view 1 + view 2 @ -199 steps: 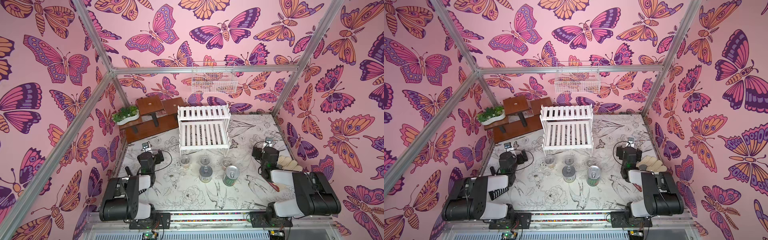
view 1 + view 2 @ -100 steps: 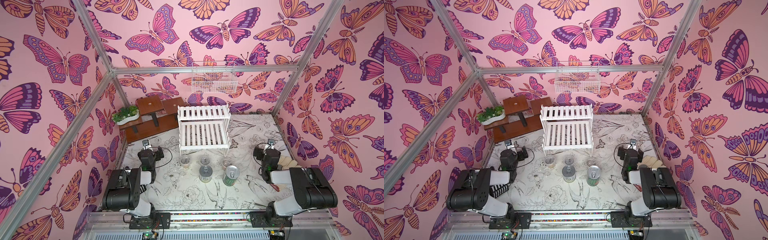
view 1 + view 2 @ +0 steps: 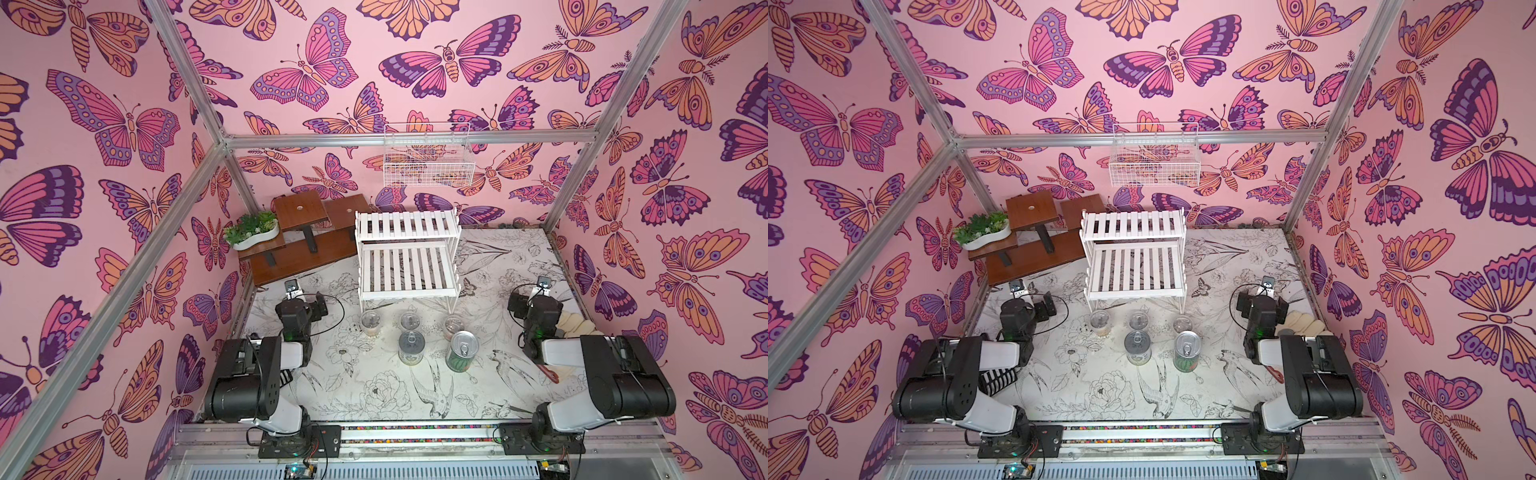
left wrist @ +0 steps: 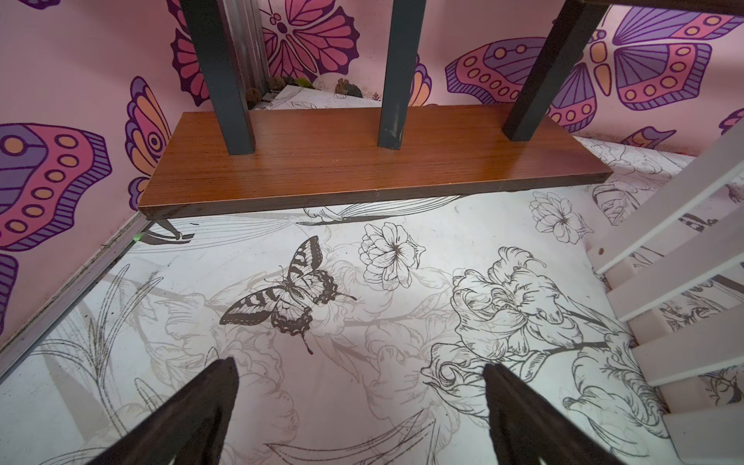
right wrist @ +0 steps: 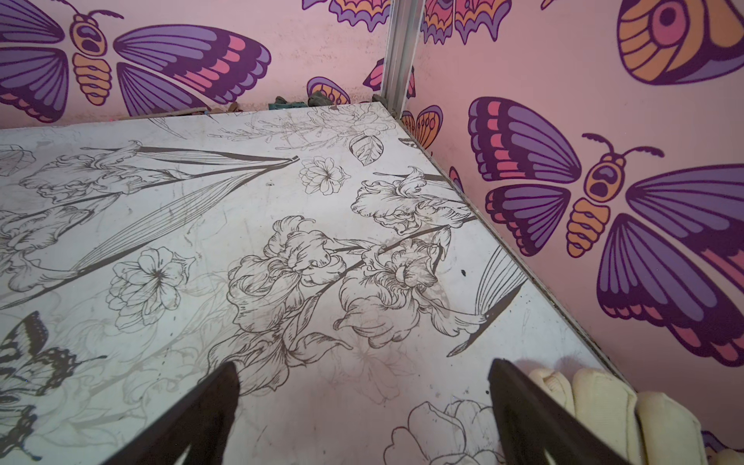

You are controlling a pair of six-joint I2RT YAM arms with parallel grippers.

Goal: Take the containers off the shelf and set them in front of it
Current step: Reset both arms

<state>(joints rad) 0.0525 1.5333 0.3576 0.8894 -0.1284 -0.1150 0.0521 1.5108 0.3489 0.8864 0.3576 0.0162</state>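
The white slatted shelf (image 3: 407,253) stands at the back middle with both tiers bare; its slats also show in the left wrist view (image 4: 684,241). In both top views the containers stand on the table in front of it. They are three clear lidded cups (image 3: 370,322) (image 3: 410,321) (image 3: 453,325) in a row, with a white-green can (image 3: 410,347) and a watermelon-printed can (image 3: 463,350) nearer the front. My left gripper (image 4: 358,366) is open over bare table, left of the containers, facing the brown stand. My right gripper (image 5: 362,368) is open over bare table near the right wall.
A brown stepped stand (image 3: 307,237) with a white planter (image 3: 253,232) fills the back left corner. A white wire basket (image 3: 428,162) hangs on the back wall. A cream padded thing (image 3: 575,326) lies against the right wall beside my right gripper's fingers (image 5: 519,398).
Both arms have folded back a little, and their wrists have shifted slightly toward the back wall. The containers and the shelf have not moved. Both grippers stayed open.
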